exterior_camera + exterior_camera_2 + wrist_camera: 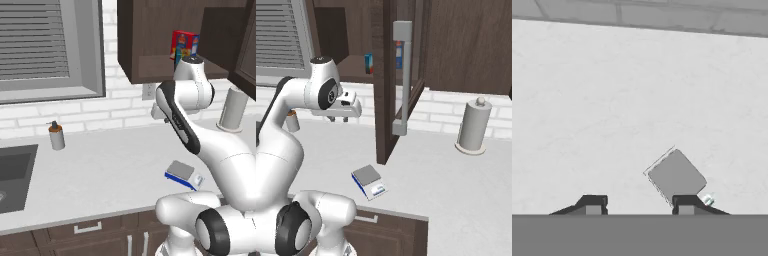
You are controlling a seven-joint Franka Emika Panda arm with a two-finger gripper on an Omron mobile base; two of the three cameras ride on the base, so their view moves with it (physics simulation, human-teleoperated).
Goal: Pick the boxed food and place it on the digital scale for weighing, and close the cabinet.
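Where hand view looks: digital scale (676,176) beneath.

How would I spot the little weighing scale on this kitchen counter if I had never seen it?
Find the open door of the dark wall cabinet with its long silver handle. On the white counter just below it, near the front edge, lies the digital scale. It is flat, with a grey top, blue base and white front panel, unlike the tall paper towel roll.

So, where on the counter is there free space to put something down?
The widest bare patch lies between the soap dispenser and the digital scale. Another lies between the scale and the paper towel roll. It is tighter near the open cabinet door, just behind the scale.
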